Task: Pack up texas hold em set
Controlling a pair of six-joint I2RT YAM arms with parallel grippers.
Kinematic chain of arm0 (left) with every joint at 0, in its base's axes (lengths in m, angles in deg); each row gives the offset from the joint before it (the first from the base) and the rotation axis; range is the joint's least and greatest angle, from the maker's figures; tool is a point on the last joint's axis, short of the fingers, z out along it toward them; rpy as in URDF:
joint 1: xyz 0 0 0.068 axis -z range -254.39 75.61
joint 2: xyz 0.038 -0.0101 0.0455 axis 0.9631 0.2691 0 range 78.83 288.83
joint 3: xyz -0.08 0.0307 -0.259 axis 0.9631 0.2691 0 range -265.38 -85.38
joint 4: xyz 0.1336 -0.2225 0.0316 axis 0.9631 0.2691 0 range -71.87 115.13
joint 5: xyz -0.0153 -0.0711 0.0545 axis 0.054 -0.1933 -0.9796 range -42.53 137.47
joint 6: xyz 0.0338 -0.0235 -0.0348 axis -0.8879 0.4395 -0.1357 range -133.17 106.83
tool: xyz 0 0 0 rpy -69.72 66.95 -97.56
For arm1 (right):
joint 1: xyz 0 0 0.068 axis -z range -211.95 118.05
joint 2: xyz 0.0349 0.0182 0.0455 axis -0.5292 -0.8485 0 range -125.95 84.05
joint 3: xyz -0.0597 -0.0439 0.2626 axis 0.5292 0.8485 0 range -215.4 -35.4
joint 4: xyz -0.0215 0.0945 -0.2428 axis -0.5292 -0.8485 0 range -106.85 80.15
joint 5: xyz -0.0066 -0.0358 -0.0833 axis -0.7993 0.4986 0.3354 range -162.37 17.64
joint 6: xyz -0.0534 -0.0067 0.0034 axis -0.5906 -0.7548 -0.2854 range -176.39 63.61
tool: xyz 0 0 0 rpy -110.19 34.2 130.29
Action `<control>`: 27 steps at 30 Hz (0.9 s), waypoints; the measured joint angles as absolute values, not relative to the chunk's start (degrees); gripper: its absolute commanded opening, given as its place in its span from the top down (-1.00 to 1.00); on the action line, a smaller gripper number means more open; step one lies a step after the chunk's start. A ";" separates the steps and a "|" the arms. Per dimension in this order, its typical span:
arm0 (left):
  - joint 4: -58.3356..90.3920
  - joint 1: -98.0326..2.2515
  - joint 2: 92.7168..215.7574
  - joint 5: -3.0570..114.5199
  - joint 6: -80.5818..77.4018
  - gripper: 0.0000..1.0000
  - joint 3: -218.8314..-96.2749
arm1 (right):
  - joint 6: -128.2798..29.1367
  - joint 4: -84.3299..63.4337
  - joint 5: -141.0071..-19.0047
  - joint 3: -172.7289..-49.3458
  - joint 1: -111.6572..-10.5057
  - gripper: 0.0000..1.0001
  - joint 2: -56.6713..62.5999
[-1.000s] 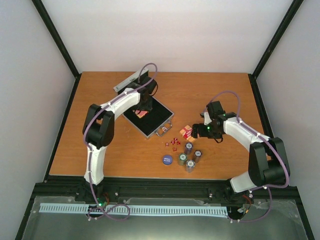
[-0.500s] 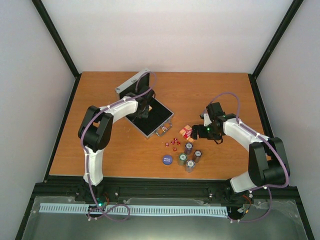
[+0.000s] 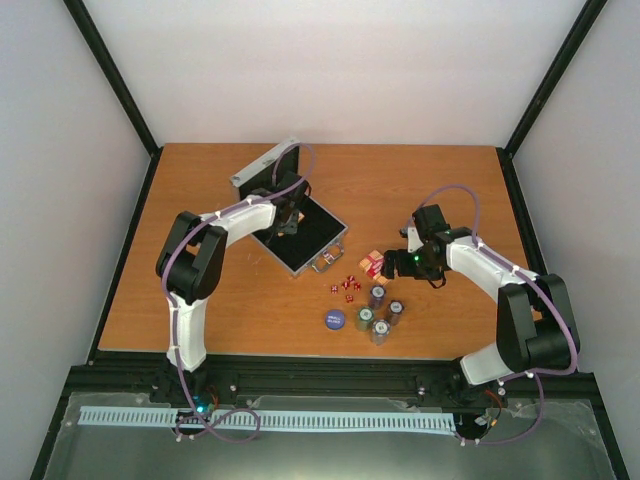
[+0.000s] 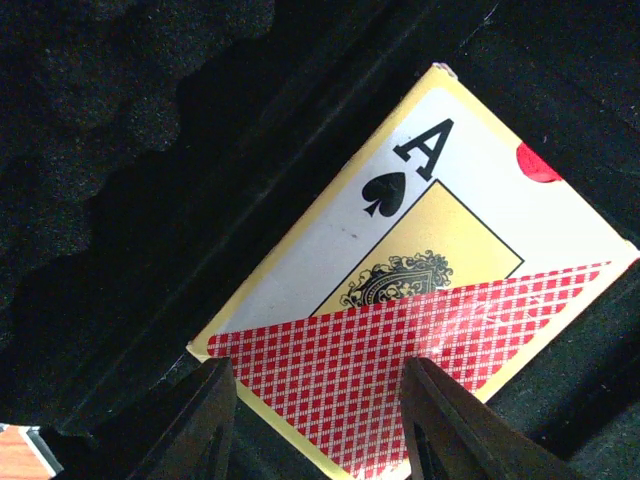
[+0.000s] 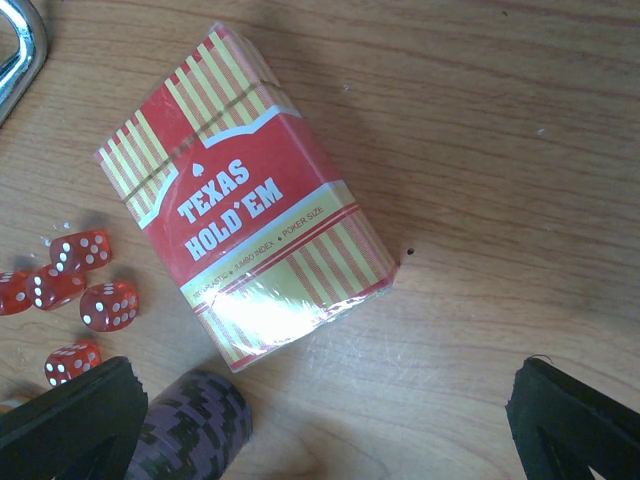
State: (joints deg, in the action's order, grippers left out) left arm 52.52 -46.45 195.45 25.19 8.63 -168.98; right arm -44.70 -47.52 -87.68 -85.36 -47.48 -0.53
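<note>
The silver case [image 3: 322, 254] lies open with its black lining up and its lid [image 3: 262, 162] raised behind. My left gripper [image 3: 286, 222] is down inside it, part open at a red-backed card deck [image 4: 400, 300] with an ace of spades face, which rests against the black lining [image 4: 120, 150]; its fingertips [image 4: 215, 420] flank the deck's lower corner. My right gripper [image 3: 402, 262] is wide open just right of a second "Texas Hold'em" deck [image 3: 373, 262], which lies flat on the table in the right wrist view [image 5: 245, 245]. That gripper [image 5: 320, 430] holds nothing.
Several red dice [image 3: 347, 286] lie left of the deck, also in the right wrist view [image 5: 80, 285]. Several chip stacks [image 3: 378, 312] stand in front, one close to my right gripper's left finger [image 5: 195, 430]. A blue disc [image 3: 334, 319] lies nearby. The case handle [image 5: 15, 50] shows at top left.
My left gripper has gone down toward the deck in the case. My right gripper has stayed near the second deck.
</note>
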 measured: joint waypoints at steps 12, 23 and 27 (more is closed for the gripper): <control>46.34 -46.49 196.72 25.03 8.72 0.03 -167.56 | -44.70 -47.57 -87.85 -85.36 -47.48 -1.00 -0.57; 41.70 -46.97 196.74 27.35 8.94 -0.11 -166.42 | -44.68 -47.54 -87.87 -85.36 -47.48 -1.00 -0.71; 42.21 -46.99 196.08 27.35 8.41 -0.25 -166.18 | -44.66 -47.52 -87.94 -85.36 -47.48 -1.00 -0.71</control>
State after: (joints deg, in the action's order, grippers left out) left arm 42.21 -46.99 196.08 27.35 8.41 -166.18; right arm -44.66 -47.52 -87.94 -85.36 -47.48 -0.71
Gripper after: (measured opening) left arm 0.579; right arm 1.000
